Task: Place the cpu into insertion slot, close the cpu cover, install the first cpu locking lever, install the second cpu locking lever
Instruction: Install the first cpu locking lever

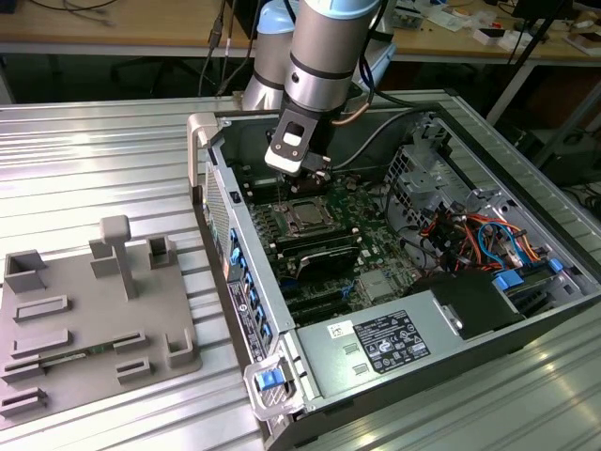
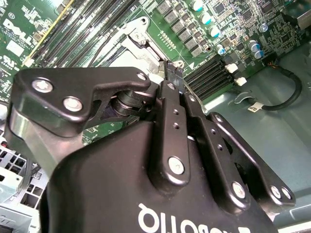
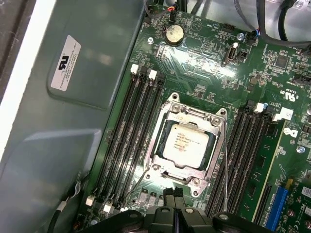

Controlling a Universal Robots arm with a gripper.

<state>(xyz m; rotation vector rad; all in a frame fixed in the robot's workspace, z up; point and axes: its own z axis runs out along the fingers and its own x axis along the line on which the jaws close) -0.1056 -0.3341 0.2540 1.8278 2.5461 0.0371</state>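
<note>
Clenched pincer hovers near the cpu, case resting on ribbed metal table.

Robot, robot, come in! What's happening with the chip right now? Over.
Gripper shut, low beside the cpu cover. Cover down over the seated cpu. Memory slots on both sides. Over.

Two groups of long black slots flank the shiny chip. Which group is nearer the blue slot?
The group across the cpu from the grey case wall; the blue slot lies close by it. The other group borders that wall.
</note>
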